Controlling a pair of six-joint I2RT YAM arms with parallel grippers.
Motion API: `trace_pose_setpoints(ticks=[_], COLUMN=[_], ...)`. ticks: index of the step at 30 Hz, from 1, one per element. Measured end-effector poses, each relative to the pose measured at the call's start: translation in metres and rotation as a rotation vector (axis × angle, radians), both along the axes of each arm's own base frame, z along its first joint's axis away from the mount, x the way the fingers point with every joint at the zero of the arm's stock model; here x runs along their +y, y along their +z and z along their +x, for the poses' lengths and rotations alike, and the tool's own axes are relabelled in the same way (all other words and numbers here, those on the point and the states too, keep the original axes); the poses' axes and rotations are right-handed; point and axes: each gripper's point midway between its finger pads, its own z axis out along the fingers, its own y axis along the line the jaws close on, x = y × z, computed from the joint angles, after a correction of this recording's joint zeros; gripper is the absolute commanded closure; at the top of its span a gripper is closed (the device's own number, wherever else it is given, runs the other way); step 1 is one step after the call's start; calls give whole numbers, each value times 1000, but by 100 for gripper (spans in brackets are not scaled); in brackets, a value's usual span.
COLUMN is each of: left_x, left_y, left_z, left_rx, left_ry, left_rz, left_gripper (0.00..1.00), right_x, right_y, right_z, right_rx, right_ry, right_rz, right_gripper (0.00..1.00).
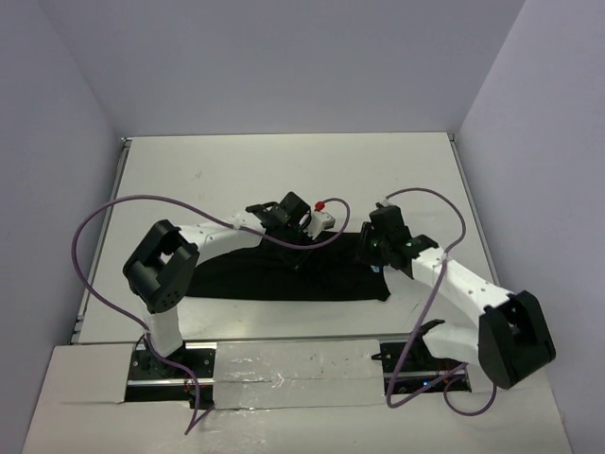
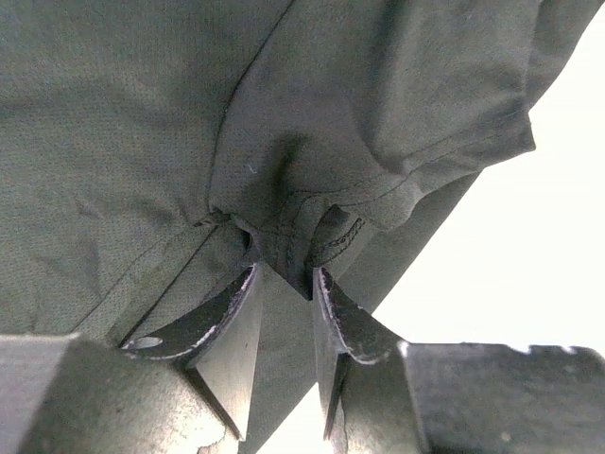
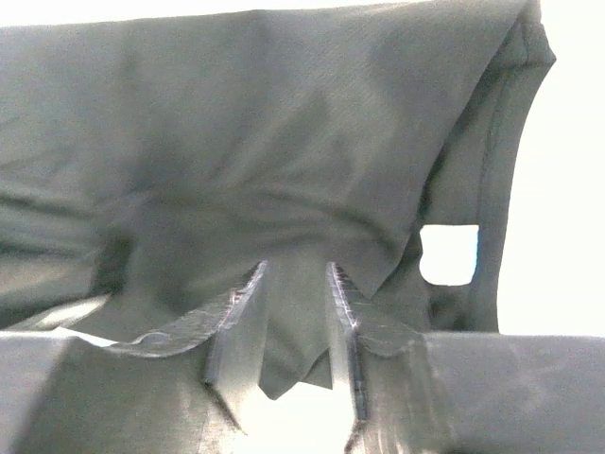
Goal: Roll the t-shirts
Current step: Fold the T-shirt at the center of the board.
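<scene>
Black t-shirt [image 1: 284,276] lies in a long folded band across the near middle of the table [image 1: 236,170]. Left gripper [image 2: 284,271] is over its middle and right gripper [image 3: 296,267] near its right end, jaws slightly apart and clamping nothing. Looks to me like folding's done, so next I pinch one end and start the roll.

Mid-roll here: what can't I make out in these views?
- Left wrist view: whether the left gripper pinches the t-shirt; folds bunch at its tips.
- Right wrist view: same for the right gripper; cloth fills the gap.
- Top view: fingertips of both, hidden under their wrists, black on black.
</scene>
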Motion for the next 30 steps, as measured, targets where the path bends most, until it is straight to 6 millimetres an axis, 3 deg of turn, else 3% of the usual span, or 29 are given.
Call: trace_pose_setpoints(ticks=[5, 7, 12, 22, 25, 27, 28, 29, 30], left_x=[-5, -5, -1, -5, -7, -7, -6, -6, -5], left_y=[11, 13, 11, 5, -1, -5, -6, -8, -10], left_z=[8, 12, 17, 17, 17, 16, 15, 14, 13], left_rx=[-13, -12, -1, 14, 19, 22, 26, 30, 35], left_ry=[14, 26, 50, 56, 56, 56, 57, 60, 64], left_rz=[-19, -25, -26, -39, -35, -32, -30, -27, -24], left_gripper=[67, 67, 67, 64, 64, 70, 77, 96, 100], right_x=[9, 15, 21, 36, 37, 37, 37, 36, 35], right_y=[22, 18, -15, -31, -38, -41, -43, -44, -44], right_z=[-26, -41, -76, -83, -85, -85, -86, -86, -86], right_rx=[-5, 33, 197, 262, 283, 295, 299, 304, 305], right_ry=[4, 6, -31, -66, -70, -73, -72, -76, -78], right_rz=[109, 164, 244, 354, 354, 349, 344, 341, 335], right_gripper=[51, 51, 53, 55, 68, 88, 93, 98, 100])
